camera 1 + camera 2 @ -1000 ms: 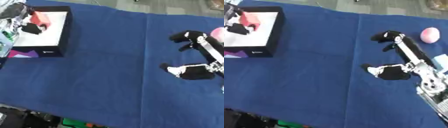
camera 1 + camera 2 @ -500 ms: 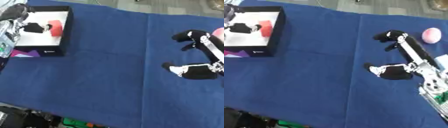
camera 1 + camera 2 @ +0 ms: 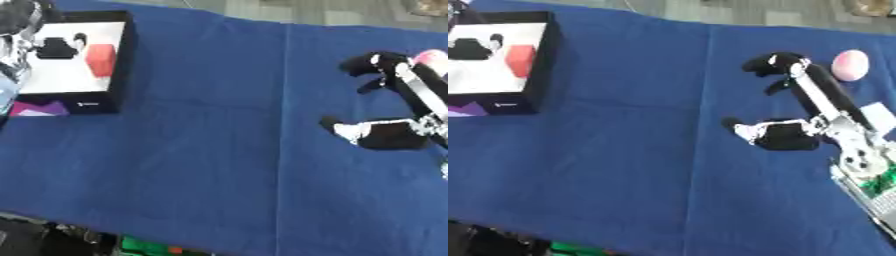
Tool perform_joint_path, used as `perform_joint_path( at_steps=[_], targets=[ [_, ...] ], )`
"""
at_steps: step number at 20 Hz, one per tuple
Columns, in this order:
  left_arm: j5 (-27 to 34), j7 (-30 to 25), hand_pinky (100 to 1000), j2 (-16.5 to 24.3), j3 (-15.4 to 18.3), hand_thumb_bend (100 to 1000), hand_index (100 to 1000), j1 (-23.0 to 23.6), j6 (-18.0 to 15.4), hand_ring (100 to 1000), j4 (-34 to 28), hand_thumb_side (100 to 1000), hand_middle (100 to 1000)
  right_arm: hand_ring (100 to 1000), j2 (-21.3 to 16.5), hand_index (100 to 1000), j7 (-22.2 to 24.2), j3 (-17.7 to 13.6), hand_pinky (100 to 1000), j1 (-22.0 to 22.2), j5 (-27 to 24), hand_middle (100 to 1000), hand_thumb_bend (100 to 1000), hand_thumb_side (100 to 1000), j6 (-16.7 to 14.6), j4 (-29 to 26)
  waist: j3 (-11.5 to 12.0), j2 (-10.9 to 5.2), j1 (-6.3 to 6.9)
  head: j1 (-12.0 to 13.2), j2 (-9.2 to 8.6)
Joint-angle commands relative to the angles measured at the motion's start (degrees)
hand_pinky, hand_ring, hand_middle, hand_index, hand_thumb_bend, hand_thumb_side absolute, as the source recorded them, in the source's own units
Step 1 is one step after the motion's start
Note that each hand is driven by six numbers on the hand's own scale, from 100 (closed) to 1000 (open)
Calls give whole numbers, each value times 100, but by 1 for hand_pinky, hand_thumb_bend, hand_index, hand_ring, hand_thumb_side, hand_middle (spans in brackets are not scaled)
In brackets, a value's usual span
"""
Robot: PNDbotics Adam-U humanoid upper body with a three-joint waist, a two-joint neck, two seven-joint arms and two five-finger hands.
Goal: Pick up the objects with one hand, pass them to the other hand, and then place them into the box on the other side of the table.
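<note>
red block (image 3: 100,59) lies on the white floor of the box (image 3: 121,60) at far left, close to its right wall and apart from the left hand (image 3: 58,48), which hovers over the box floor just left of it; whether its fingers are spread or curled i cannot tell. judgement: placing step looks done for this item. pink ball (image 3: 850,65) sits on the blue cloth (image 3: 649,150) at far right, just beyond the right hand (image 3: 785,136), which hovers with fingers bent and thumb out, holding nothing. next move likely calls for the right hand to reach to the ball. wide bare cloth between the two sides; ball lies near the cloth's right edge.
</note>
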Motion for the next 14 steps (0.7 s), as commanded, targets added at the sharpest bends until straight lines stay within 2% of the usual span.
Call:
perform_joint_path(
  at_steps=[1, 3, 6, 9, 14],
  targets=[
    [264, 263, 782, 122, 138, 245, 747, 70, -30, 749, -523, 373, 721, 813, -259, 761, -88, -162, 681, -19, -27, 746, 544, 100, 0, -120, 3, -159, 22, -288, 71],
    [445, 369, 788, 119, 182, 195, 739, 214, -10, 749, -818, 396, 717, 814, -306, 763, -120, -222, 682, 10, -17, 748, 545, 100, 32, -120, 3, -164, 24, -451, 84],
    [714, 430, 804, 86, 287, 100, 736, 434, 109, 754, -1252, 484, 721, 813, -361, 757, -191, -309, 681, 108, -33, 746, 542, 100, 23, -120, -13, -160, 16, -708, 79],
    [981, 473, 810, 22, 404, 100, 731, 627, 237, 755, -1638, 518, 721, 817, -420, 762, -269, -353, 686, 255, -46, 751, 547, 100, -59, -120, -32, -149, 1, -1000, 43],
    [1467, 695, 817, -2, 462, 100, 730, 859, 348, 756, -2026, 551, 721, 830, -519, 774, -220, -425, 699, 481, 74, 768, 558, 100, -17, -120, -89, -142, -22, -1134, 25]
  ],
)
